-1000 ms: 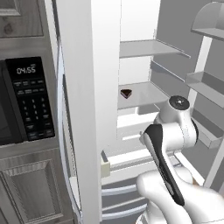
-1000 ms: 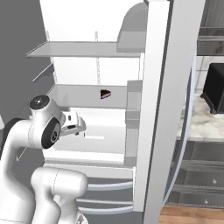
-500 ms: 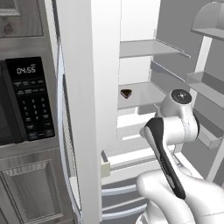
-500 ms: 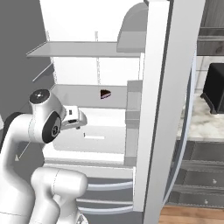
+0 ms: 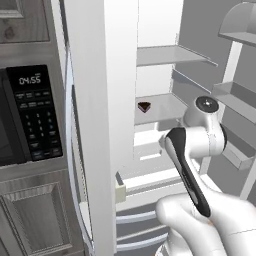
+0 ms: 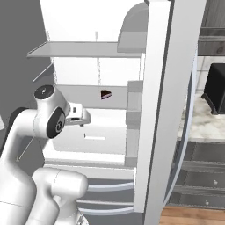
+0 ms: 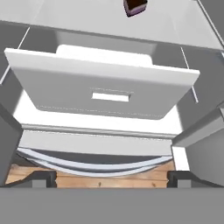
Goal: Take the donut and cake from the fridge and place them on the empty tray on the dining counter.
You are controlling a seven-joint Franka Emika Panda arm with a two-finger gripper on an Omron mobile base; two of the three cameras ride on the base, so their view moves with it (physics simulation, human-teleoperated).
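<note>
The fridge stands with both doors open, white inside. A small dark brown cake wedge sits alone on the middle shelf, also seen as the cake and, at the top edge of the hand view, the cake. My gripper is open with nothing between its widely spaced fingertips. It faces a white drawer below the cake's shelf. My hand hangs in front of the fridge, lower than the cake and left of it. Donut and tray are out of view.
A black-panelled microwave is built in left of the fridge. The right fridge door juts toward me. Past it lies a marble counter top with a black appliance. Door bins line the right side. Wood floor shows below.
The arm's upper joint and hand have risen a little in front of the fridge. The cake has stayed put and the jaws have stayed wide.
</note>
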